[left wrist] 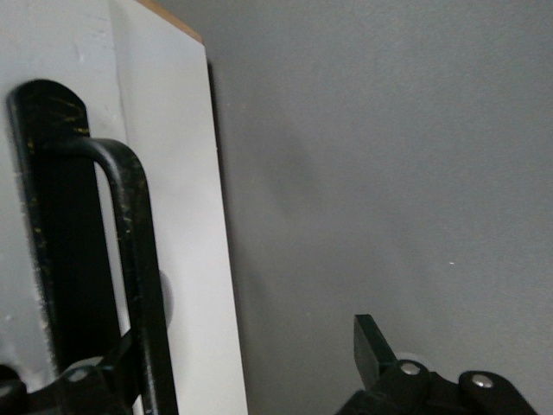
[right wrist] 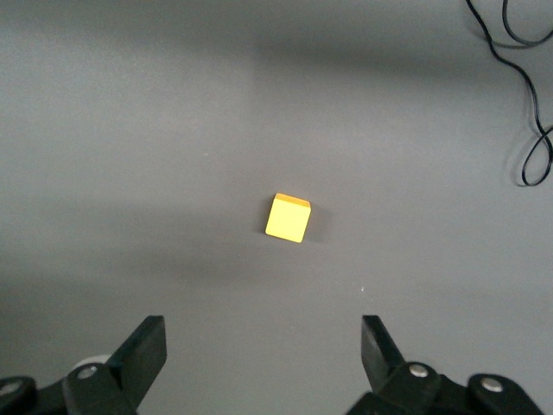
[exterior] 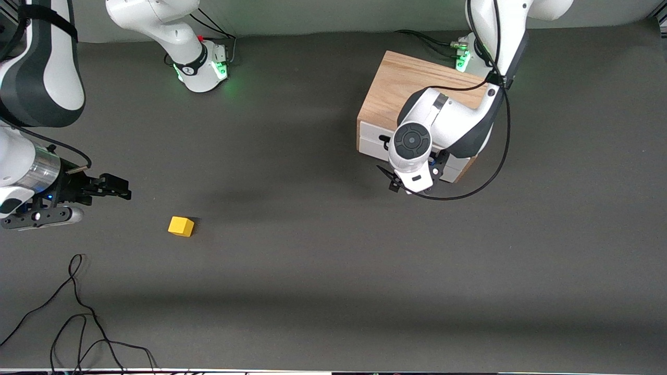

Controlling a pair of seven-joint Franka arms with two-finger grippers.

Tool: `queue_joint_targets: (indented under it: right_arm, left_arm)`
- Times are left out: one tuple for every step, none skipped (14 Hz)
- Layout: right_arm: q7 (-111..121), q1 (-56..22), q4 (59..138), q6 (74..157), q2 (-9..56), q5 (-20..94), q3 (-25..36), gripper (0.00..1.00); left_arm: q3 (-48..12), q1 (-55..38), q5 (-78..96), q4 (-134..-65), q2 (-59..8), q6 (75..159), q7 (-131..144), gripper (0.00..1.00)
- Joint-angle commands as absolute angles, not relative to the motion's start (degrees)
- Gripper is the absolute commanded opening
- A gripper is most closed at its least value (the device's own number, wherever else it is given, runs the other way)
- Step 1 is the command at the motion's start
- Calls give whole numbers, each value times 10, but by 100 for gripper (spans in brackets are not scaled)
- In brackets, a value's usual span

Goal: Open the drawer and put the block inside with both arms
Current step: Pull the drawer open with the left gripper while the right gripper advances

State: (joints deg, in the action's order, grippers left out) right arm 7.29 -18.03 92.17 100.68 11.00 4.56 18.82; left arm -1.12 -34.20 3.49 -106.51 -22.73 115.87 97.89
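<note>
The light-wood cabinet [exterior: 401, 86] stands near the left arm's base, and its drawer [exterior: 372, 140] looks shut, white front facing the front camera. The left arm's wrist [exterior: 411, 148] hangs low in front of that panel and covers most of it. In the left wrist view my left gripper [left wrist: 259, 354] is open, one finger [left wrist: 370, 344] over bare table, the other lost against the black handle [left wrist: 130, 259] on the drawer [left wrist: 173, 216]. The yellow block [exterior: 181, 226] [right wrist: 288, 218] lies toward the right arm's end of the table. My right gripper [exterior: 119, 188] [right wrist: 263, 346] is open and empty, short of the block.
Loose black cables [exterior: 78, 312] [right wrist: 523, 95] lie on the dark table nearer the front camera than the block. The right arm's base [exterior: 200, 65] stands at the table's back edge. Bare dark mat [exterior: 292, 219] stretches between the block and the cabinet.
</note>
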Motion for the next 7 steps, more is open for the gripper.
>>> queue_joint_targets:
  right_arm:
    - [84, -185, 910, 1009, 116, 39, 190, 100]
    - [84, -187, 910, 1010, 115, 39, 190, 100]
    - [84, -187, 910, 1010, 116, 39, 190, 100]
    - [84, -187, 909, 1011, 116, 39, 190, 100]
    - [84, -187, 908, 1011, 116, 39, 190, 100]
    - [84, -188, 909, 1012, 117, 40, 189, 100]
    - [79, -192, 909, 1019, 117, 40, 189, 100]
  left_arm:
    - [-7, -340, 32, -1012, -256, 1160, 980, 100]
    - [-7, -340, 32, -999, -267, 1164, 980, 100]
    - [-7, -340, 32, -993, -276, 1174, 980, 100]
    - [-7, -340, 32, -991, -280, 1185, 980, 100]
    - [-7, -340, 32, -991, -285, 1193, 980, 100]
    - [-7, -341, 32, -991, -286, 1201, 980, 100]
    - [-7, -341, 32, -987, -288, 1206, 979, 100]
